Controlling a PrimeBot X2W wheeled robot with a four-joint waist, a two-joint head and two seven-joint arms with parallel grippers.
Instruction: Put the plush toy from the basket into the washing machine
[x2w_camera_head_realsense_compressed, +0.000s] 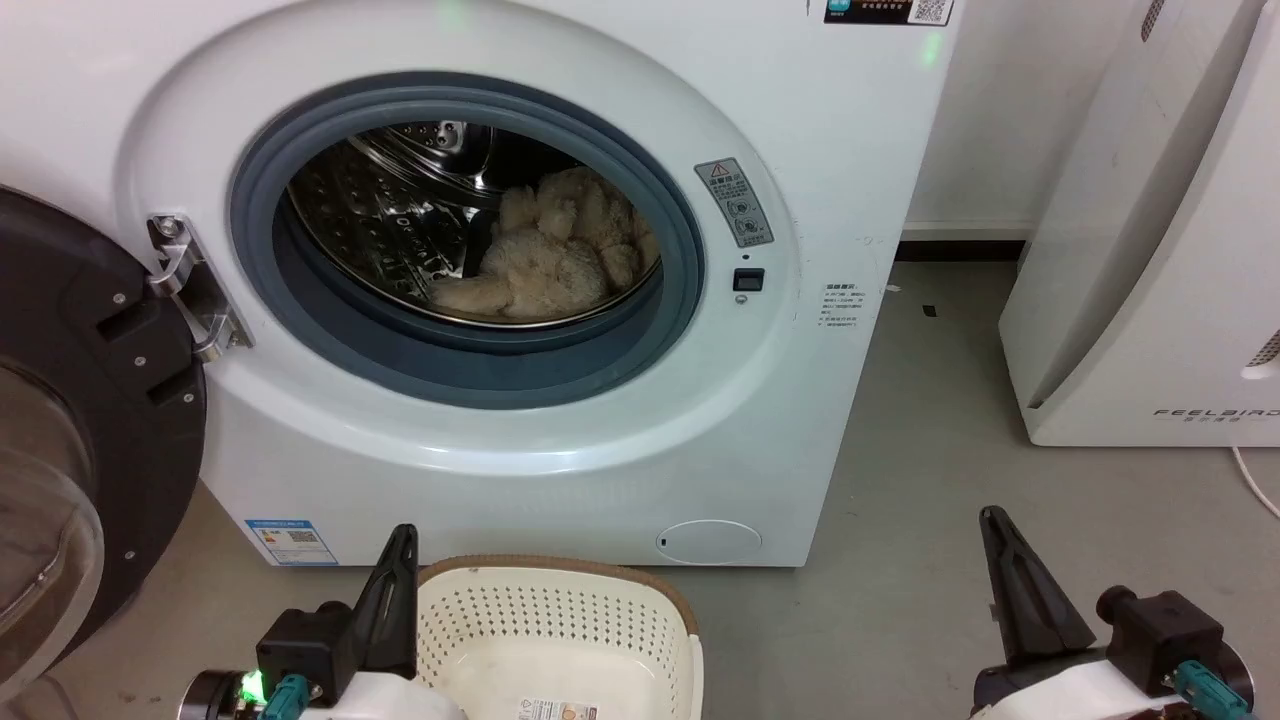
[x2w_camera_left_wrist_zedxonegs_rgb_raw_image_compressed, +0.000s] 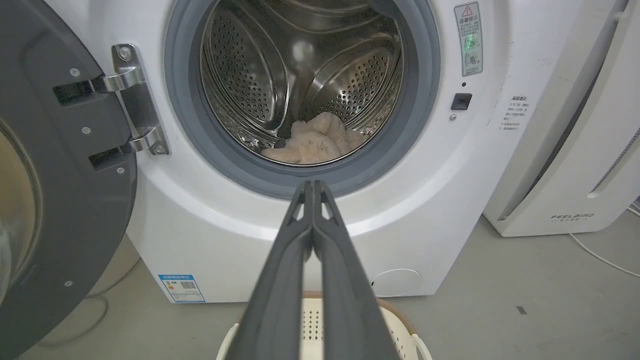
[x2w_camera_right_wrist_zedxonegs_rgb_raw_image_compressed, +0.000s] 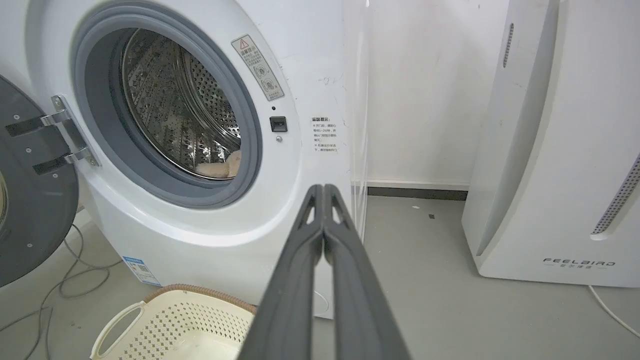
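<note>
**Grey floor, open washer: toy lies in the drum**

Grey concrete floor (x2w_camera_head_realsense_compressed: 900, 560) runs up to the white washer (x2w_camera_head_realsense_compressed: 560, 460), with a FEELBIRD appliance (x2w_camera_head_realsense_compressed: 1150, 300) at its 3 o'clock. The door (x2w_camera_head_realsense_compressed: 60, 400) is swung wide at 9 o'clock of the porthole. The toy (x2w_camera_head_realsense_compressed: 560, 260) lies heaped on the steel drum (x2w_camera_head_realsense_compressed: 400, 200), at about 5 o'clock of the opening and behind the grey seal (x2w_camera_head_realsense_compressed: 690, 290). No part of it appears to drape over that seal.

The basket (x2w_camera_head_realsense_compressed: 520, 610) stands on the floor at 6 o'clock of the washer, its bottom bare around a sticker (x2w_camera_head_realsense_compressed: 555, 710).

The left gripper (x2w_camera_head_realsense_compressed: 405, 535) rises at 9 o'clock of the basket, just beside its rim; whether it touches I cannot tell. The left wrist view shows its fingers pressed together with nothing between them. The right gripper (x2w_camera_head_realsense_compressed: 992, 520) stands well apart at the basket's 3 o'clock, likewise closed on nothing in the right wrist view.

By my reading the transfer itself is done and what remains is a clean finish. To do that well:

- Keep both arms low and out of the porthole, so nothing drags the toy back toward the seal.
- Check the 5 o'clock edge for a stray ear or limb.
- Mind the door at 9 o'clock and the basket rim when moving the left arm.
</note>
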